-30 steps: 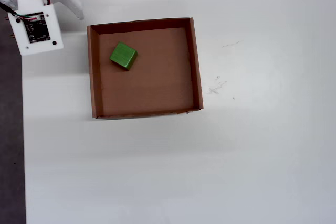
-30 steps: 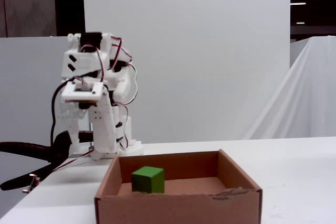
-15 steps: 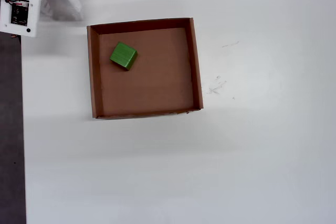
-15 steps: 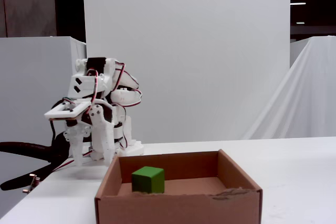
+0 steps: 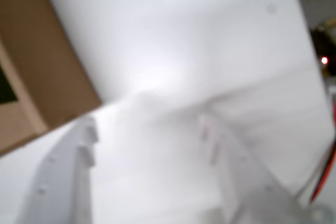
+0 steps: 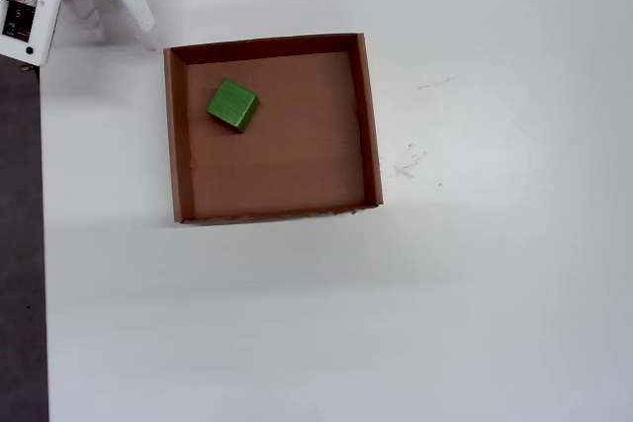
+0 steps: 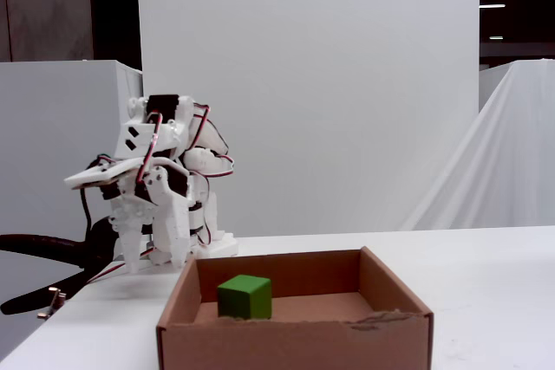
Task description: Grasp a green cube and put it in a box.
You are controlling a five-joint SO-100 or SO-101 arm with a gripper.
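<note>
The green cube [image 6: 232,106] lies on the floor of the box [image 6: 368,116], near its upper-left corner in the overhead view. From the fixed view the green cube [image 7: 244,296] sits toward the left inside the box [image 7: 295,340]. My gripper [image 6: 121,35] is outside the box, off its upper-left corner, apart from it. In the fixed view the gripper [image 7: 154,262] points down at the table, folded back near the arm's base. The blurred wrist view shows the gripper [image 5: 148,124] open over bare white table, its white fingers [image 5: 68,177] wide apart, with a box wall [image 5: 42,61] at the left.
The white table [image 6: 445,294] ends at a dark strip [image 6: 20,244] on the overhead view's left. Faint scuff marks [image 6: 407,160] lie right of the box. Behind the arm stand white panels [image 7: 329,84], with a black hose [image 7: 43,249] at the left.
The arm has folded back and down toward its base, away from the box. The cube has stayed put in the box.
</note>
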